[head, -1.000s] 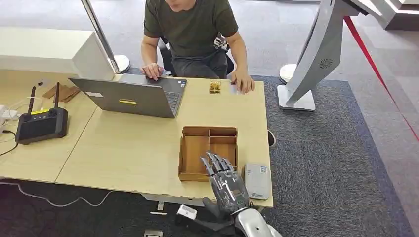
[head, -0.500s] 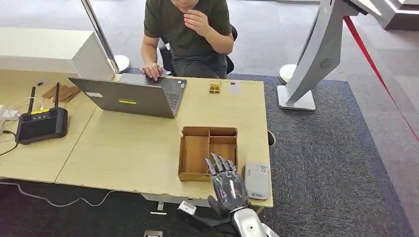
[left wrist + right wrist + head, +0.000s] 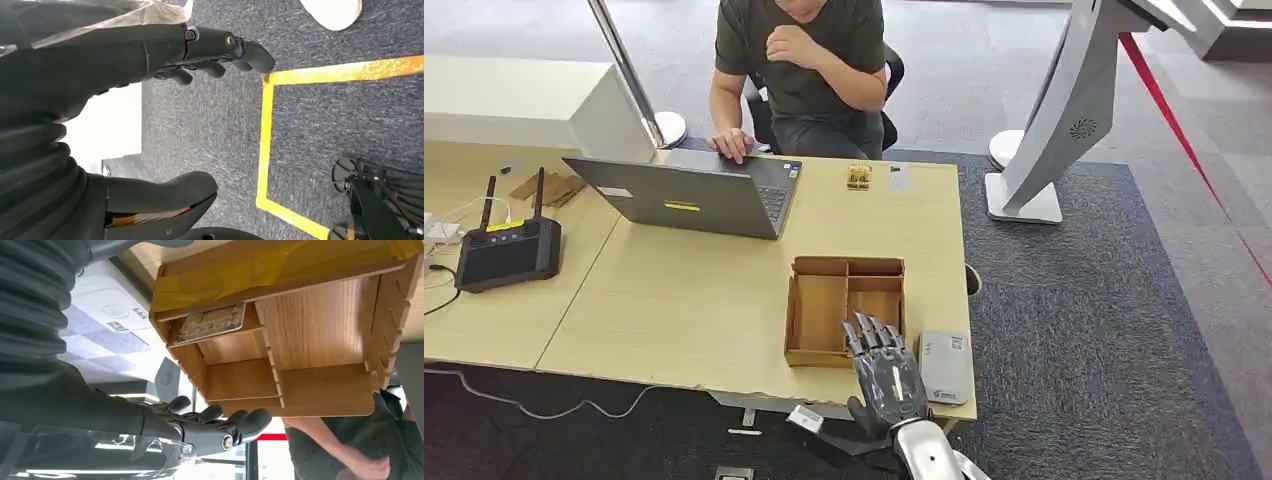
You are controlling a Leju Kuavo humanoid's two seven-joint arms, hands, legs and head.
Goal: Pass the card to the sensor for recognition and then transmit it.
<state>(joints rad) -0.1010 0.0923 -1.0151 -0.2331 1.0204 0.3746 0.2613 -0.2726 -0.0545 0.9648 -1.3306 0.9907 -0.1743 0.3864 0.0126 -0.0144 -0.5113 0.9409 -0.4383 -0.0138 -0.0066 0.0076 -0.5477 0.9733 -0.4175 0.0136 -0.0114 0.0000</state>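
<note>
A patterned card lies flat in a corner compartment of the wooden tray, on the side nearest the sensor. In the head view the tray sits near the table's front right, with the grey-white sensor flat beside it at the table edge. My right hand hovers over the tray's near edge with its fingers stretched forward and nothing in it; in the right wrist view the hand is apart from the tray. My left hand hangs over the carpet, holding nothing.
A person sits across the table behind an open laptop. A small white card and a gold object lie at the far edge. A black box with antennas stands at the left.
The person's hand has lifted off the far table edge to the chin, leaving a small white card there. My right hand has shifted slightly right and nearer.
</note>
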